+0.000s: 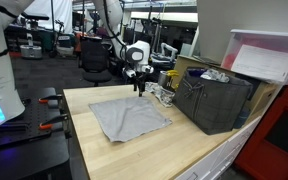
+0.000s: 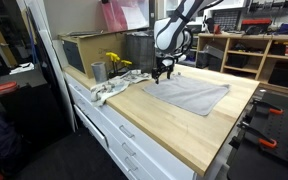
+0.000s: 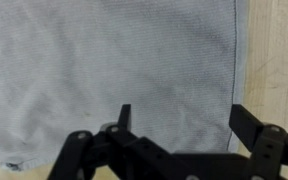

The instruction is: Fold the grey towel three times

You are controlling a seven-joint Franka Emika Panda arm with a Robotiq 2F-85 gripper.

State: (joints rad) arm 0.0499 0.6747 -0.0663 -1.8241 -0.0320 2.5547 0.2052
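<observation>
In an exterior view a metal cup (image 2: pixel 98 71) stood at the left, contents hidden. The dark crate (image 1: pixel 216 100) at right held pale crumpled stuff we couldn't identify. The grey towel (image 1: pixel 129 118) lay spread flat mid-frame on the wooden table (image 1: pixel 104 155). The arm reached down from above, with the gripper (image 1: pixel 139 88) over the towel's far edge; we couldn't tell if it touched. In the wrist view we saw the jaws wide apart and empty, linkage cut off at the bottom.

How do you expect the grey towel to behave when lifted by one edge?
The grey towel lies flat with soft wrinkles, so it probably droops limply. It looks thin, likely light. Its woven surface should resist slipping.
</observation>
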